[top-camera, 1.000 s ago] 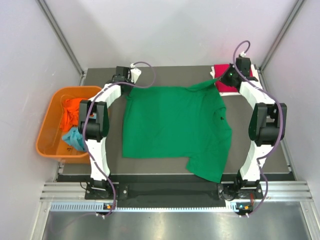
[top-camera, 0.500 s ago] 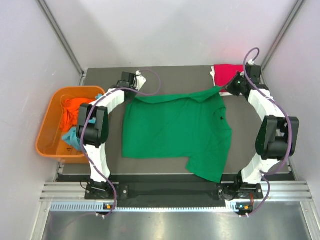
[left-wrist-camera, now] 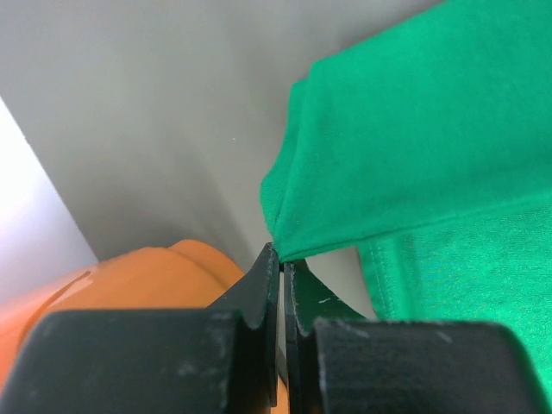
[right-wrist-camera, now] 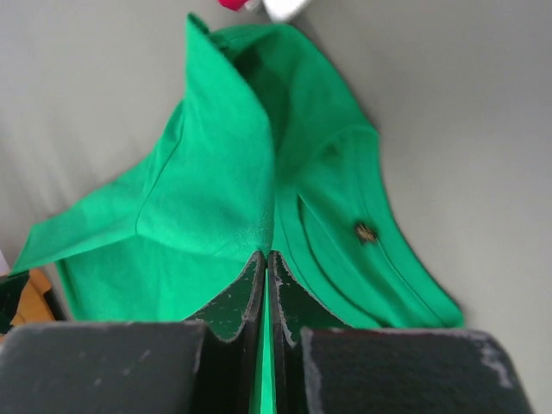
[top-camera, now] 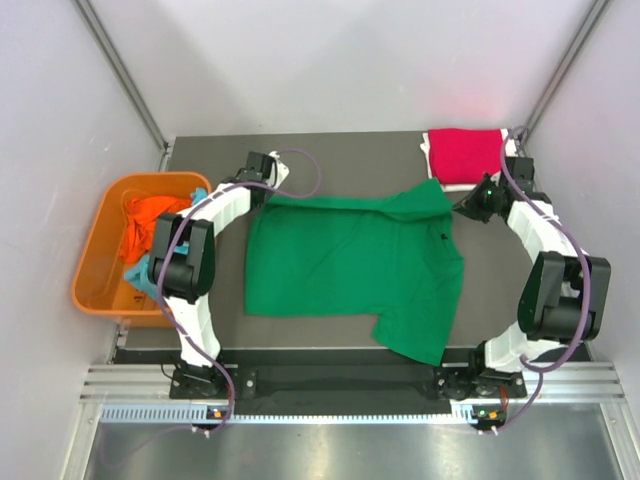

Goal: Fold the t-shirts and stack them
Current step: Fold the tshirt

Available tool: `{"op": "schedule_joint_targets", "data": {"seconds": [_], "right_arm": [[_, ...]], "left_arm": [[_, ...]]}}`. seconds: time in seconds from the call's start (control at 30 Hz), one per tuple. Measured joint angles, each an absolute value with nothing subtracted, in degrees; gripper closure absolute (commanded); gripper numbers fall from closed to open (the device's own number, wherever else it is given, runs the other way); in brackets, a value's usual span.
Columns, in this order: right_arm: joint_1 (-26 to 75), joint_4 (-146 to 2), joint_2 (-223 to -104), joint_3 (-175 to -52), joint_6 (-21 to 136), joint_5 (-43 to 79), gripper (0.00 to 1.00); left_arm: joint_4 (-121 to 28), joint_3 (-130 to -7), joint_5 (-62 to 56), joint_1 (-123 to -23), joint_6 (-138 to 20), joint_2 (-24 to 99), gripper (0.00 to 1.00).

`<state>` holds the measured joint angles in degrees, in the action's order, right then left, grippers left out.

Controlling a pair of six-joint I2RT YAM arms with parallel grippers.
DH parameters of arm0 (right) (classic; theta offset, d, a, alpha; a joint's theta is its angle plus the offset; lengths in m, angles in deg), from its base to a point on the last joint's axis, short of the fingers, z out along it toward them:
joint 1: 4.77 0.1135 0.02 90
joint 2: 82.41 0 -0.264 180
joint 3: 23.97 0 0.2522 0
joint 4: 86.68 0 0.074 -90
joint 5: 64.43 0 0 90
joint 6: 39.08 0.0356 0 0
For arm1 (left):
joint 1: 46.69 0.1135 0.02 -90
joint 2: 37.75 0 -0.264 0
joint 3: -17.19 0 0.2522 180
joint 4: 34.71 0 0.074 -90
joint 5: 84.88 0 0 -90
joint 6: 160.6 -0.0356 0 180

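Green t-shirt (top-camera: 350, 260) pinched at both far corners.
Left hand (left-wrist-camera: 280, 267) and right hand (right-wrist-camera: 266, 259) each clamp one; bare worktop (top-camera: 340, 150) beyond its far edge, red t-shirt (top-camera: 465, 155) near its right corner.

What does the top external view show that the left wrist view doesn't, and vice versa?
Top external only: the folded crimson red t-shirt at the far right corner, an orange shirt and a light blue shirt inside the rigid orange plastic tub, and the right gripper. Left wrist only: a close view of the left gripper shut on a folded edge of the bright green t-shirt. Both: that t-shirt, the tub, the grey table.
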<state>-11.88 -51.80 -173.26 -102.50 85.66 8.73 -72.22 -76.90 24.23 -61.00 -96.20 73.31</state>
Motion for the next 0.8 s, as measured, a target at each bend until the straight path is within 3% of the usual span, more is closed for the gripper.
{"op": "schedule_joint_targets", "data": {"seconds": [0.27, 0.5, 0.6, 0.8], "right_arm": [[-14.0, -48.3, -168.3, -100.2, 85.0, 7.2, 1.00], [-14.0, -47.8, -166.4, -93.9, 84.2, 5.8, 1.00], [-14.0, -47.7, -166.5, -90.7, 84.2, 5.3, 0.93], [-14.1, -45.6, -166.4, -89.5, 83.8, 5.3, 0.75]], "left_arm": [[-74.0, -76.4, 28.2, -63.5, -95.1, 73.0, 1.00], [-75.6, -74.6, 33.9, -65.2, -93.6, 72.9, 0.82], [-75.8, -73.0, 36.7, -65.3, -93.3, 71.9, 0.69], [-76.4, -71.8, 42.0, -65.6, -91.8, 67.4, 0.64]]}}
